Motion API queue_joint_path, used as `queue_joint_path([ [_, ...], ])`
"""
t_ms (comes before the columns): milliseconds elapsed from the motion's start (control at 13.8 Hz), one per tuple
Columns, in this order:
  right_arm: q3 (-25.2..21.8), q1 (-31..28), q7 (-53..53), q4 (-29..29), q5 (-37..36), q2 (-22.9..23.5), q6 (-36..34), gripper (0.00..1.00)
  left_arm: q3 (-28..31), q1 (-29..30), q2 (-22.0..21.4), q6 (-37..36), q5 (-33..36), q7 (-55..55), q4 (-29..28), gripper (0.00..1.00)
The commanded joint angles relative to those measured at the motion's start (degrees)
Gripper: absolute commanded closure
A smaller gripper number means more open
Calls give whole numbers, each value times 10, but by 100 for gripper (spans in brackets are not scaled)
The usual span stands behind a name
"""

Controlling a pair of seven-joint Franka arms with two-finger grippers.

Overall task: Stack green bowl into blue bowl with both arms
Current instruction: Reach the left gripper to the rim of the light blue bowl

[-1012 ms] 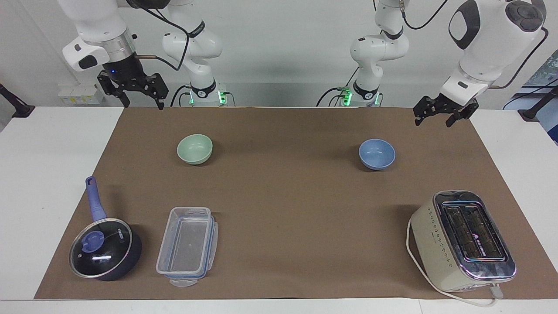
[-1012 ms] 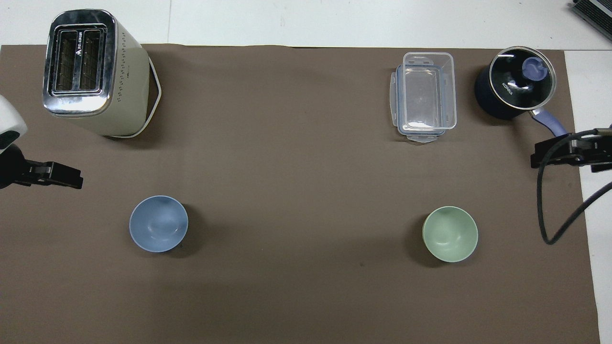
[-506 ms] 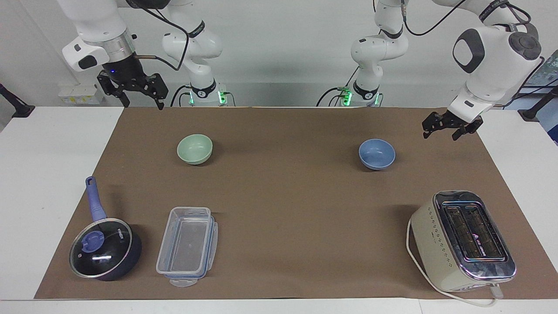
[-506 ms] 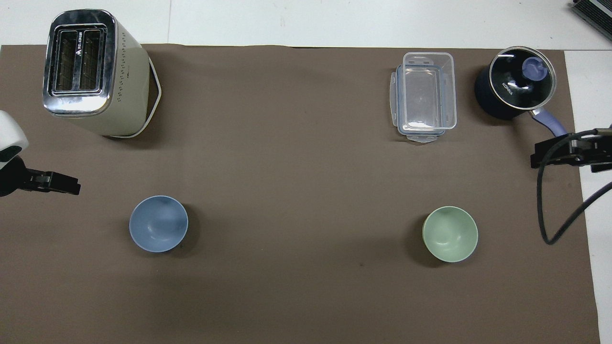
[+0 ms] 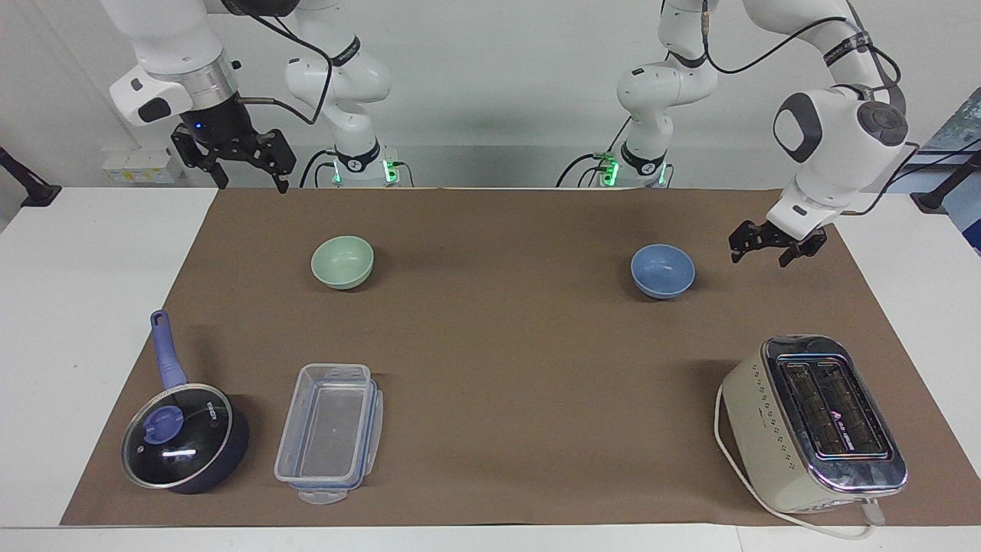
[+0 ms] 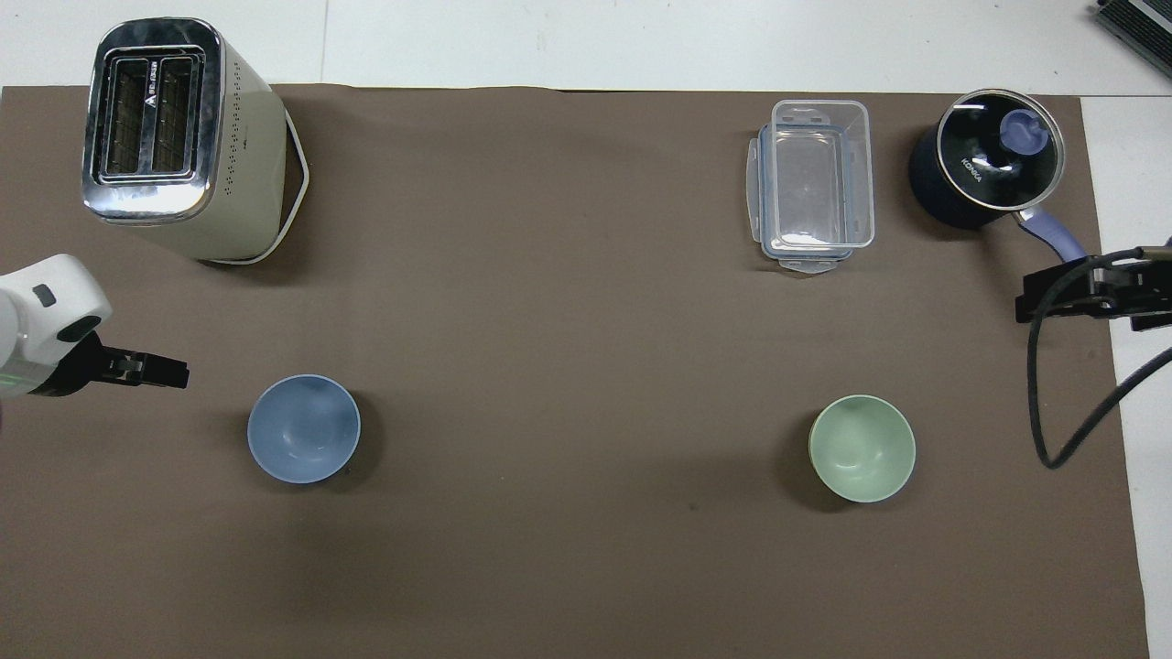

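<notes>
The pale green bowl (image 5: pixel 342 262) (image 6: pixel 862 448) sits upright on the brown mat toward the right arm's end. The periwinkle blue bowl (image 5: pixel 663 271) (image 6: pixel 304 428) sits upright toward the left arm's end. Both bowls hold nothing. My left gripper (image 5: pixel 759 258) (image 6: pixel 169 371) hangs open well above the mat beside the blue bowl, a short gap away from its rim and not touching it. High over the mat's corner at the right arm's end my right gripper (image 5: pixel 253 184) (image 6: pixel 1033 299) waits, open and holding nothing, well apart from the green bowl.
A cream toaster (image 5: pixel 816 422) (image 6: pixel 174 128) stands farther out than the blue bowl. A clear plastic container (image 5: pixel 329 433) and a dark blue lidded saucepan (image 5: pixel 184 437) lie farther out than the green bowl. A brown mat (image 5: pixel 498 345) covers the table.
My left gripper has come down and moved in toward the blue bowl from the mat's edge. The right arm and both bowls have stayed put.
</notes>
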Motion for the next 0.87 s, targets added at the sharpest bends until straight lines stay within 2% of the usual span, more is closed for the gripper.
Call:
queue_joint_path([
  [0, 1, -7, 8, -20, 11, -15, 7, 0, -2, -1, -22, 70, -17, 5, -73, 0],
  [434, 1, -7, 9, -22, 11, -16, 7, 0, -3, -48, -26, 182, -111, 1, -157, 0],
  [651, 0, -7, 9, -22, 11, -16, 7, 0, -3, -70, -17, 242, -115, 1, -192, 0],
  [723, 0, -7, 9, -22, 11, -16, 7, 0, -3, -73, -15, 246, -115, -1, -196, 9],
  [795, 1, -7, 9, -23, 11, -16, 7, 0, -3, -73, -15, 246, -115, -11, -195, 50],
])
